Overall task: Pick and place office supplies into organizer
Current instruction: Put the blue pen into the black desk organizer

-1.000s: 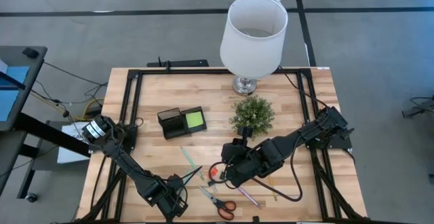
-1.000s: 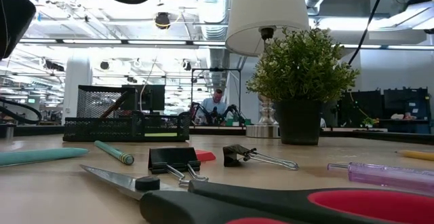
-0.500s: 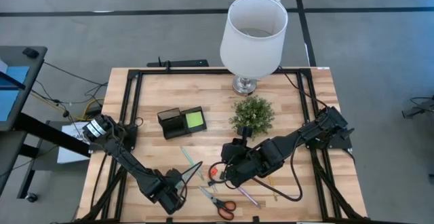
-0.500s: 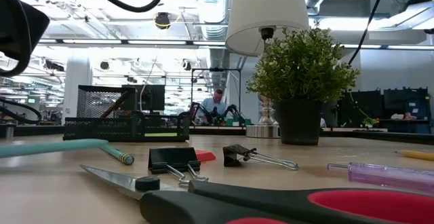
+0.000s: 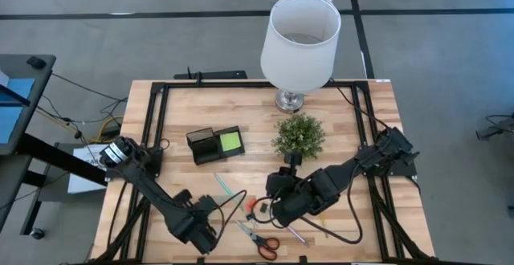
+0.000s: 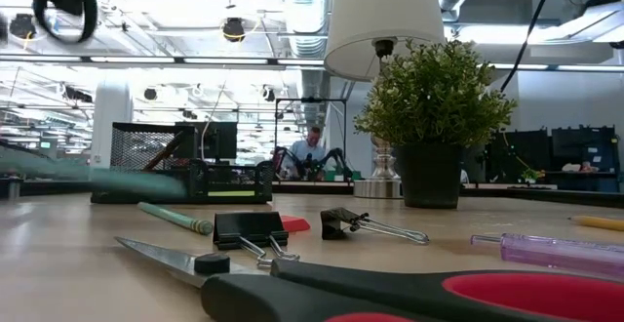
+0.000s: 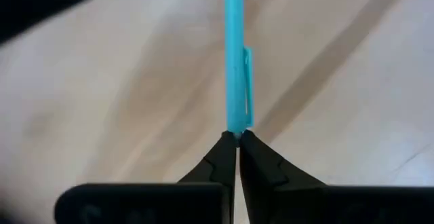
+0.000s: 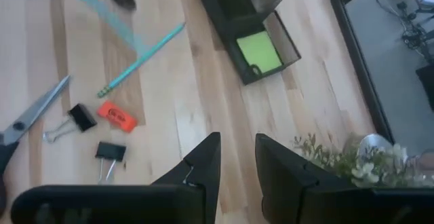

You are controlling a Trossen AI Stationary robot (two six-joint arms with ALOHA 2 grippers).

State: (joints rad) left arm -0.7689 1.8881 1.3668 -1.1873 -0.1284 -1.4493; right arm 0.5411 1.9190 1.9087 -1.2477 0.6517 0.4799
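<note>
My left gripper (image 7: 236, 140) is shut on a teal pen (image 7: 234, 54) at the table's near left (image 5: 207, 221). In the low view the pen (image 6: 97, 178) shows as a blur above the wood. A teal pencil (image 5: 222, 186) lies flat on the table. My right gripper (image 8: 237, 159) hovers open over the table's middle (image 5: 265, 207), with nothing between its fingers. The black organizer (image 5: 215, 144) stands farther back, a lime-green pad (image 8: 258, 53) lying in its low tray. Red-handled scissors (image 5: 259, 237), black clips (image 8: 108, 153) and an orange piece (image 8: 116, 115) lie on the wood. My left gripper pinches the teal pen at its end just below the pocket clip (image 7: 235, 130), between its two fingertips. The fingers come steeply from above. The pen sticks out beyond the fingertips and hangs clear of the table, roughly level in the low view.
A small potted plant (image 5: 299, 135) and a white-shaded lamp (image 5: 299, 36) stand behind my right arm. A pink pen (image 5: 293, 233) lies near the scissors, and a yellow pencil (image 6: 597, 222) lies at the right. A black frame (image 5: 157, 104) runs around the tabletop.
My left gripper has shut on the teal pen that lay on the table and has risen, tipping to point more steeply down. The pen first came up at one end and now hangs clear of the wood.
</note>
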